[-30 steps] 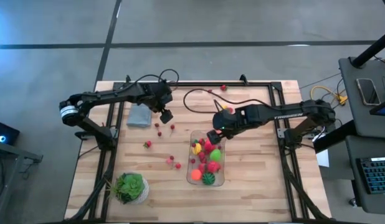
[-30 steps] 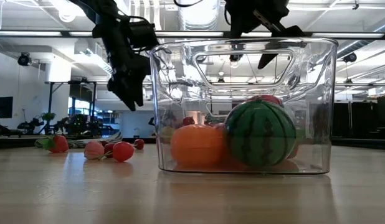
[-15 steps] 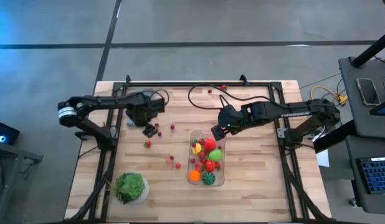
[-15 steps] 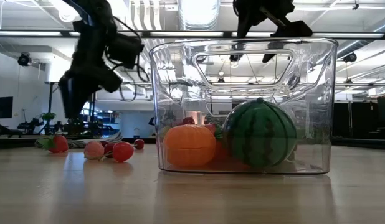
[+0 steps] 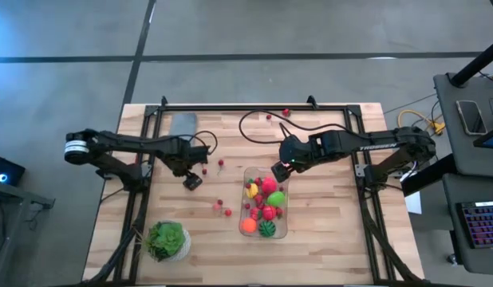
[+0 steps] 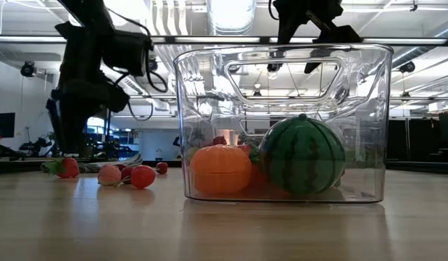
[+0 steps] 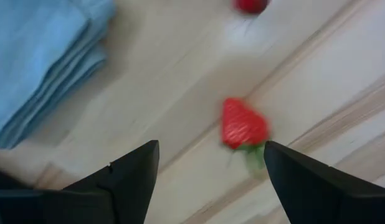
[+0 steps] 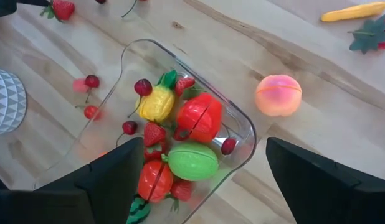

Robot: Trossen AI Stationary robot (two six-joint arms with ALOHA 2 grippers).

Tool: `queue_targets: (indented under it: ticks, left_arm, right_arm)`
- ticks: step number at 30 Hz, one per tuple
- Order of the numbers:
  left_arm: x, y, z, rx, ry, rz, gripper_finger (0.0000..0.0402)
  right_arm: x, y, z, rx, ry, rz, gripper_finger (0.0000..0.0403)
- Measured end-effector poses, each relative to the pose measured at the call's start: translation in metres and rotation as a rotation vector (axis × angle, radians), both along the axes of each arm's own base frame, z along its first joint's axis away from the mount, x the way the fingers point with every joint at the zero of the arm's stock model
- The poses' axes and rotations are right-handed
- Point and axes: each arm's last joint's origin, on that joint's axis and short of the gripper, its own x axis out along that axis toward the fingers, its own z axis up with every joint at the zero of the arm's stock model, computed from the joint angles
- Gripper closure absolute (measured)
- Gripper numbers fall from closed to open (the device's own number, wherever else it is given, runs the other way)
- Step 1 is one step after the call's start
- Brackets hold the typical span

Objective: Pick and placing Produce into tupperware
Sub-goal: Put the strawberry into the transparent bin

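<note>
We judge the job a bit past halfway. The one tupperware (image 5: pixel 265 203) stands on the bench (image 5: pixel 326 247) toward its near edge, right of the middle, and already holds the big pieces: one striped green ball (image 6: pixel 302 156), one orange piece (image 6: pixel 221 169), two red pieces (image 8: pixel 199 117), one green piece (image 8: pixel 192 160), one yellow piece (image 8: pixel 155 104), plus at least four small berries tucked among them — the heap hides any more.

What is left lies loose on the bench. One peach (image 8: pixel 278 94) sits just beyond the tupperware's far end, under the right arm. One strawberry (image 7: pixel 242 125) lies near the left arm, and one thin yellow piece (image 8: pixel 354 11) shows only in the right wrist view. Of the tiny red berries we count roughly eight still out: a few left of the tupperware, a few nearer the left arm, a few by the bench's far edge.

The left pincer (image 7: pixel 208 168) hangs low over the strawberry, jaws wide apart and empty. The right pincer (image 8: pixel 205 171) hovers above the tupperware's far end, also spread wide — nothing in it.
</note>
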Motion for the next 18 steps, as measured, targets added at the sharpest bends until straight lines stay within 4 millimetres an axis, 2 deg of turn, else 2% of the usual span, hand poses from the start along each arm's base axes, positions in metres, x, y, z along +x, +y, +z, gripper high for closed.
queue_targets:
  ticks: [7,18]
  left_arm:
    - [0.003,-0.003,-0.001,-0.009,-0.030,0.105,0.0127]
    - [0.014,-0.005,-0.016,-0.072,-0.001,0.102,0.0127]
  right_arm:
    - [0.000,0.000,-0.001,-0.003,0.005,0.007,0.0074]
    - [-0.002,0.000,-0.002,-0.004,0.026,0.007,0.0073]
